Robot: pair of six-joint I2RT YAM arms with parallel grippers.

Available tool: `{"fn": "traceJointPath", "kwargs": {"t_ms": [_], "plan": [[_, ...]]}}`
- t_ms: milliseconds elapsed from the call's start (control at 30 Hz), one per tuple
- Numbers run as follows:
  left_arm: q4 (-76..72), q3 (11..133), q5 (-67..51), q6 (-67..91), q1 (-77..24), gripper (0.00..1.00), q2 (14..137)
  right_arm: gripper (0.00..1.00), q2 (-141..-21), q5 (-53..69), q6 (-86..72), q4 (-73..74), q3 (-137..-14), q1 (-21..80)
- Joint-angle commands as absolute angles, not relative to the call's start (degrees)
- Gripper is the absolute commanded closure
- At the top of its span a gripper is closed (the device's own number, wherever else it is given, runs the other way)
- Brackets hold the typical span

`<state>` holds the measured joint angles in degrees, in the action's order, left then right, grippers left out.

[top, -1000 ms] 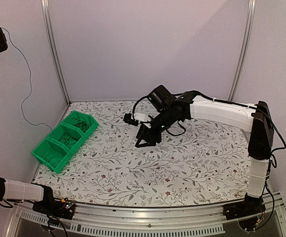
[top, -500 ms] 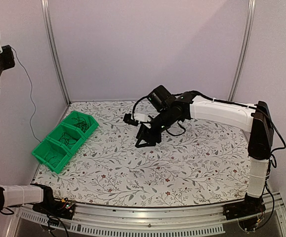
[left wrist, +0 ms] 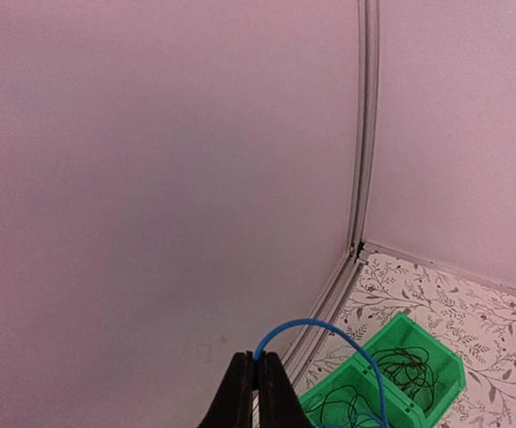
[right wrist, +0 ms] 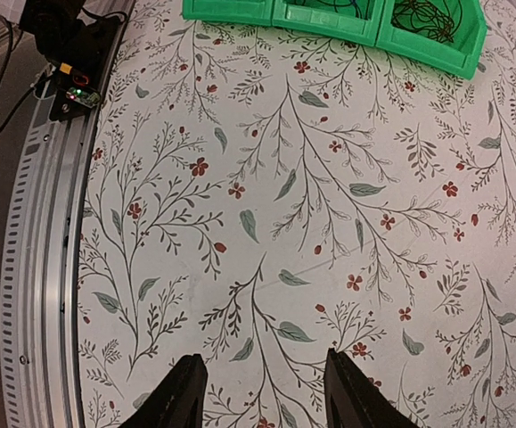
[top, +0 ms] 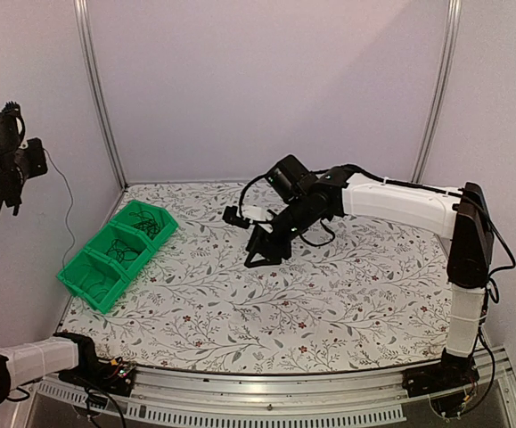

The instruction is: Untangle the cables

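Up at 9 o'clock, left end effector (left wrist: pixel 258 364), pinched shut on the blue cable (left wrist: pixel 327 327), has dropped toward the green bins (top: pixel 81 287), probably sorting it; right end effector (right wrist: pixel 262 392) gapes empty.

- A counter (top: pixel 329 312) covered with a white cloth printed with grey leafy sprigs and small red flowers.
- Three green bins (top: pixel 79 283) joined in a slanting row near the counter's left edge.
- Pale lilac walls (top: pixel 266 80), with two metal posts (top: pixel 97 98) standing at the back corners.
- A slotted metal rail (top: pixel 266 406) along the near edge.
- A small board (right wrist: pixel 77 92) with a green light, beside the rail.
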<state>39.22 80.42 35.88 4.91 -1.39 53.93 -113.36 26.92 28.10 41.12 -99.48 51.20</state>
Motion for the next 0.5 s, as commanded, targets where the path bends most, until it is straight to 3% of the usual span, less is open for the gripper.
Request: {"fn": "traceJointPath", "kwargs": {"t_ms": [0,467], "plan": [[43.80,74.54,35.25,9.84,0.85,1.00,52.65,0.51,-113.73,27.60,28.04,41.19,-98.68,50.89],[50.98,65.97,24.11,16.27,6.11,1.00,55.56,0.51,-113.34,26.77,28.37,41.40,-98.02,51.02]]}}
